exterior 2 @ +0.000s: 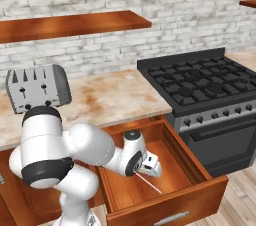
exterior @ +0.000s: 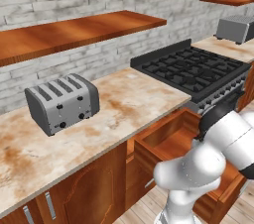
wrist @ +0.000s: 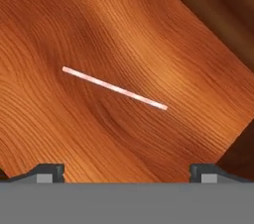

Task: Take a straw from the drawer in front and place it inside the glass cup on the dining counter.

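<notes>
Currently my gripper (exterior 2: 152, 169) hangs inside the open drawer (exterior 2: 170, 205), above its wooden floor, with the jaws spread wide and nothing between them. From the hand view, my two dark fingertips (wrist: 47, 172) stand far apart at the lower edge, and the straw (wrist: 114, 88) lies flat on the drawer floor ahead of them, clear of both tips and touching neither. It is a thin, pale pinkish-white stick, lying diagonally across the reddish-brown wood grain, one end toward the upper left of that view and the other toward the lower right. From the right base view, the straw (exterior 2: 150, 183) shows as a fine pale line just below and beside my gripper, on the drawer floor near the middle of the compartment. The drawer is pulled well out from beneath the wall-side worktop (exterior 2: 115, 97), and a slim silver bar handle (exterior 2: 172, 218) shows on its front panel. From the left base view, my arm covers much of the drawer (exterior: 163, 141), and only parts of it are visible. A grey four-slot toaster (exterior: 63, 103) stands on the worktop to the left of the drawer. A black gas stove (exterior 2: 200, 82) stands just to the right of the drawer, touching the worktop edge. Two wooden shelves (exterior: 74, 32) are mounted on the whitish brick wall above the worktop.
</notes>
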Controlling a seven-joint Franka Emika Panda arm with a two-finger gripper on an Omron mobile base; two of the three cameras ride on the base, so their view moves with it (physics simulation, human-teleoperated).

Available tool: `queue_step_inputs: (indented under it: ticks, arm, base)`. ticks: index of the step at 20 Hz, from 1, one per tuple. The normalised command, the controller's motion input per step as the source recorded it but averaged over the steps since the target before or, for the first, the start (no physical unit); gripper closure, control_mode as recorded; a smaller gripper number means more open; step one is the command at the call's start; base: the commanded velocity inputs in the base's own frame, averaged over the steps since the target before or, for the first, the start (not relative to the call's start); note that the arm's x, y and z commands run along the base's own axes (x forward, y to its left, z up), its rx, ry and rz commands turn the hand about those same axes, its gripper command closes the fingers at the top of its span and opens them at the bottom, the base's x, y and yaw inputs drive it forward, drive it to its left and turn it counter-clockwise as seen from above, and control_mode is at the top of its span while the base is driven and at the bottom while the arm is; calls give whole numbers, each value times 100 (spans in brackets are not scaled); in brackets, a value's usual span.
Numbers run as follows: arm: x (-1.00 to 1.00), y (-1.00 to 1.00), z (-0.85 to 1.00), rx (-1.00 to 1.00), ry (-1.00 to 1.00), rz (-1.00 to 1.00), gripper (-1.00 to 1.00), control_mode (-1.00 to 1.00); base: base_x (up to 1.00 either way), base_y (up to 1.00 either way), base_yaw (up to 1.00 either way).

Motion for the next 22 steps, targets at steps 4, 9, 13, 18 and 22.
queue_step_inputs:
  ticks: [4,9,13,18,22]
  arm:
    - [45,10,9,0,18,37,-100,-100]
    - [44,6,0,0,19,23,-100,-100]
    - [18,0,-17,0,18,12,-100,-100]
    - [0,0,-41,5,15,9,-100,-100]
    - [0,0,-49,9,10,14,-100,-100]
  base:
    - [0,0,0]
    - [0,0,0]
    - [0,0,0]
    - [0,0,0]
    - [0,0,0]
